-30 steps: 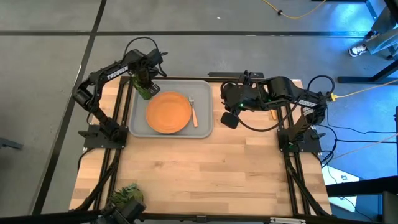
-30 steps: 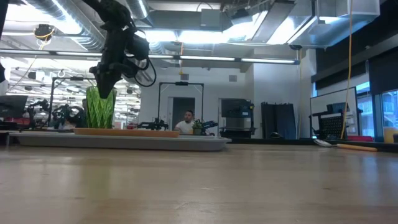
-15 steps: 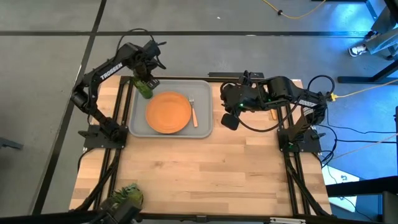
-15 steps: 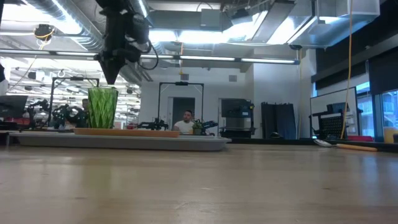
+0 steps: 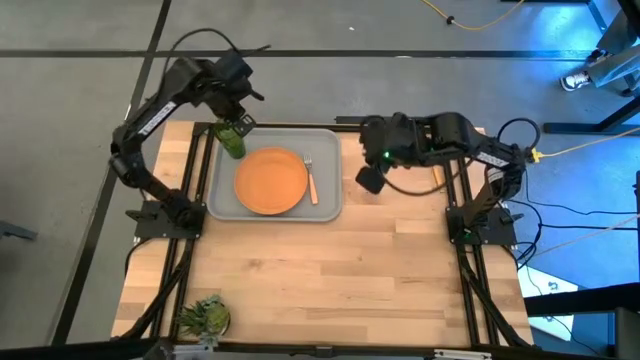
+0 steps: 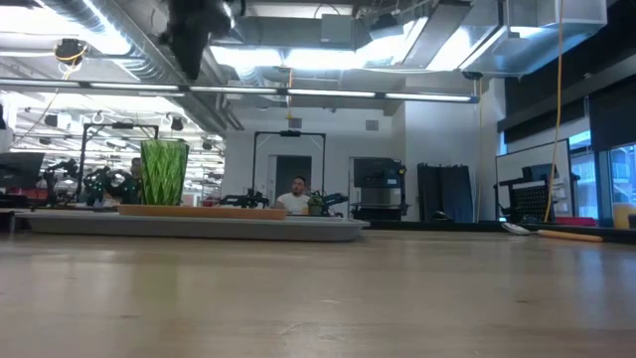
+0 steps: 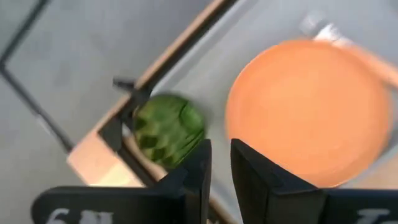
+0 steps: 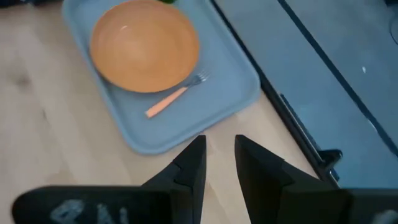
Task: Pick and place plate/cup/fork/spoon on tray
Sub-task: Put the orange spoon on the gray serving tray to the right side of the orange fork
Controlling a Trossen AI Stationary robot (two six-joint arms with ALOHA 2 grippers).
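Observation:
The green ribbed cup (image 5: 232, 141) stands upright on its base in the far left corner of the grey tray (image 5: 330, 205). The orange plate (image 5: 271, 180) lies in the tray's middle, and the fork (image 5: 311, 178) lies right of it. My left gripper (image 5: 238, 118) is high above the cup (image 7: 169, 129), empty, with a narrow gap between its fingers. My right gripper (image 5: 368, 178) hangs right of the tray, empty, also with a narrow gap. The spoon (image 6: 556, 235) lies on the table at the far right, partly under the right arm (image 5: 437, 182).
A spiky green plant (image 5: 205, 315) sits at the table's near left corner. The bare wooden table (image 5: 330, 270) stretches from the tray to the near edge. In the low view a person (image 6: 298, 196) shows far off in the room behind.
My left gripper has come off the cup's rim and risen straight up, well clear of it. The cup stays upright in the tray's far left corner. My right gripper has moved a little toward the table's far edge.

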